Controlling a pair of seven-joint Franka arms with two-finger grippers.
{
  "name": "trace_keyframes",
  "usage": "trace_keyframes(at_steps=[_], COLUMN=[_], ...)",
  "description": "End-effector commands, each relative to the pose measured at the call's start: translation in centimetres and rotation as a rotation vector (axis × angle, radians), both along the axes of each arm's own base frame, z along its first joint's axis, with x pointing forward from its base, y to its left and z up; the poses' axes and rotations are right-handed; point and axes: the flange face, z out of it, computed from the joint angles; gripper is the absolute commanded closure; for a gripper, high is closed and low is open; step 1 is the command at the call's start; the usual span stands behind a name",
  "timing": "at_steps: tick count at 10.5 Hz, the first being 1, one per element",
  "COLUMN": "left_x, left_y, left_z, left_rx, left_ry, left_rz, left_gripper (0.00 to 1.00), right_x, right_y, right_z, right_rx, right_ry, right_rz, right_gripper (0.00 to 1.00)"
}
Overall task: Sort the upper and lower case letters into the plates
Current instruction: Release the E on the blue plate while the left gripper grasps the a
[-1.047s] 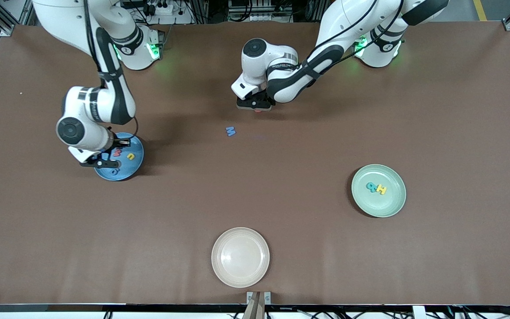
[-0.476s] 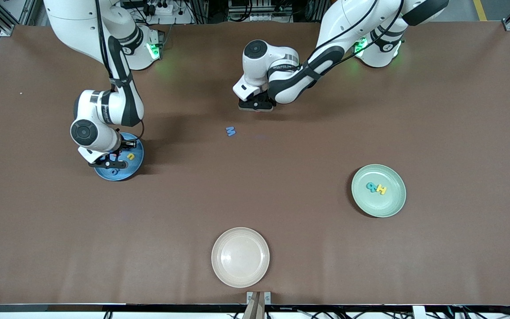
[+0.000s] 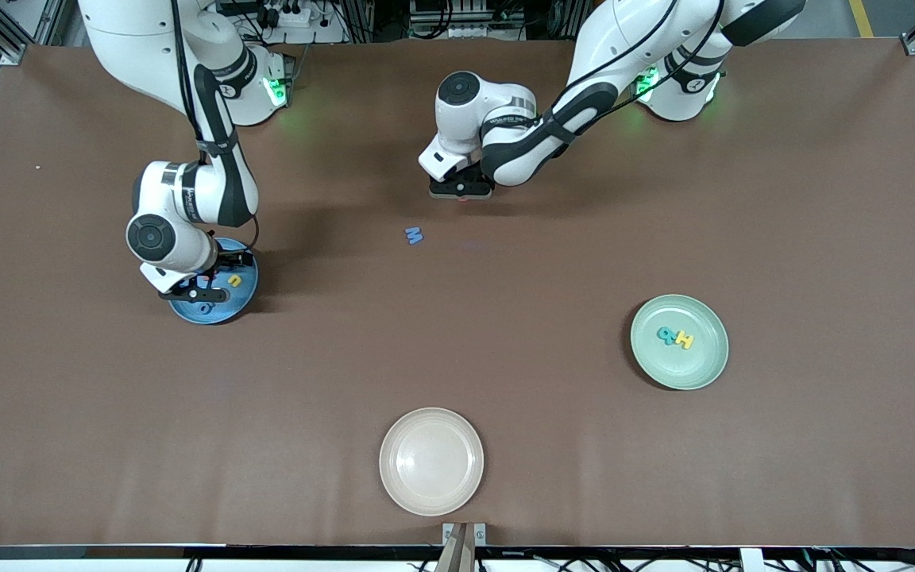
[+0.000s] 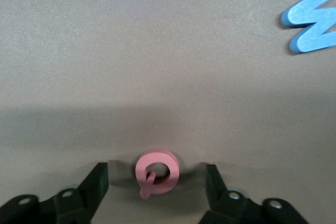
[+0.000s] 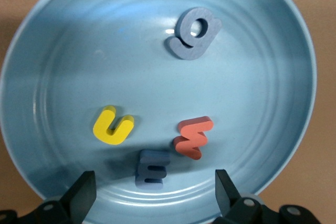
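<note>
We see the left end effector [image 4: 155, 182] down at the tabletop [image 3: 505, 334] with its two fingers spread wide, and a pink letter Q [image 4: 156, 171] lying flat between them, clear of both pads, so it grips nothing. In the front view that end effector [image 3: 459, 189] sits near the robots' edge of the tabletop, about midway along it, with only a sliver of the pink letter showing under it. A light blue letter M [image 3: 414, 235] lies alone on the bare tabletop, nearer to the front camera than the left end effector; the left wrist view shows the same letter [image 4: 311, 19] well apart from the fingers. The right end effector [image 5: 152, 195] hangs over the blue plate [image 5: 63, 40] with its fingers also wide apart and a dark blue letter between them, not gripped. In that plate lie a grey-blue g [image 5: 192, 33], a yellow u [image 5: 112, 125], a red letter [image 5: 193, 137] and a dark blue E [image 5: 152, 167], none touching another. The blue plate [image 3: 245, 295] sits toward the right arm's end. The mint green plate [image 3: 700, 373], toward the left arm's end, holds a teal letter [image 3: 667, 335] touching a yellow H [image 3: 685, 340]. A cream plate [image 3: 431, 461] lies nearest the front camera.
</note>
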Motion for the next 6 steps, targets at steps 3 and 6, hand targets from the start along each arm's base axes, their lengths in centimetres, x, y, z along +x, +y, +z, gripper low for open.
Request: trace_keyframes(at_steps=[3, 6], left_x=[-0.5, -0.1], left_y=[0.0, 0.2], left_z=[-0.1, -0.6], left_rx=[-0.027, -0.029], left_ry=[-0.007, 0.003], left_rz=[0.017, 0.026], left_gripper=[0.34, 0.48], right_x=[0.5, 1.7], right_y=[0.9, 1.5], right_z=[2.3, 4.0], right_rx=[0.064, 0.081], right_ry=[0.004, 0.032], right_rz=[0.004, -0.001], right_gripper=[0.00, 0.00])
